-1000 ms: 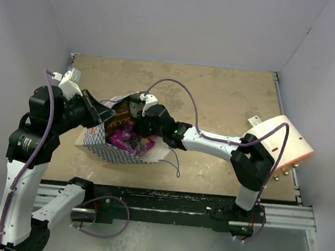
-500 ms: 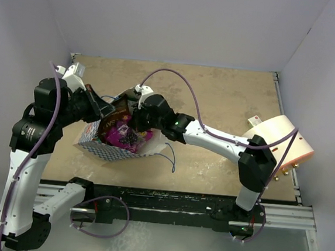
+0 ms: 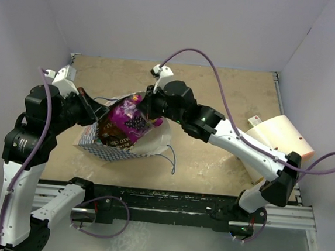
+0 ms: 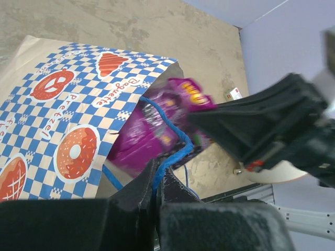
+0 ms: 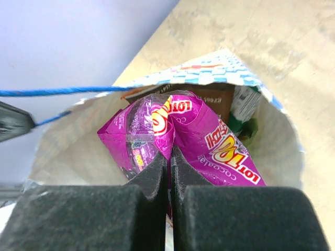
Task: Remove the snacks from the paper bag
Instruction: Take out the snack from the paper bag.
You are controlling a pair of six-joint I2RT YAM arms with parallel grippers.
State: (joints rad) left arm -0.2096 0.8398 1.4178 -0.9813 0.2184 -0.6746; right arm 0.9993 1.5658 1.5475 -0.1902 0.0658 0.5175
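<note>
Shiny magenta-purple snack packet (image 5: 209, 137) stood in the mouth of the cream, blue-checkered paper bag (image 3: 105, 148)
The right gripper (image 5: 168, 156) was clenched on the packet; the left gripper (image 4: 157, 180) was pinched shut on the bag's thin blue string handle (image 4: 175, 149).

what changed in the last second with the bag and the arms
The right gripper closed on the magenta packet inside the paper bag and lifted it up toward the far side, partly out of the opening. The left gripper stayed shut on the blue string handle; the bag stayed put.
</note>
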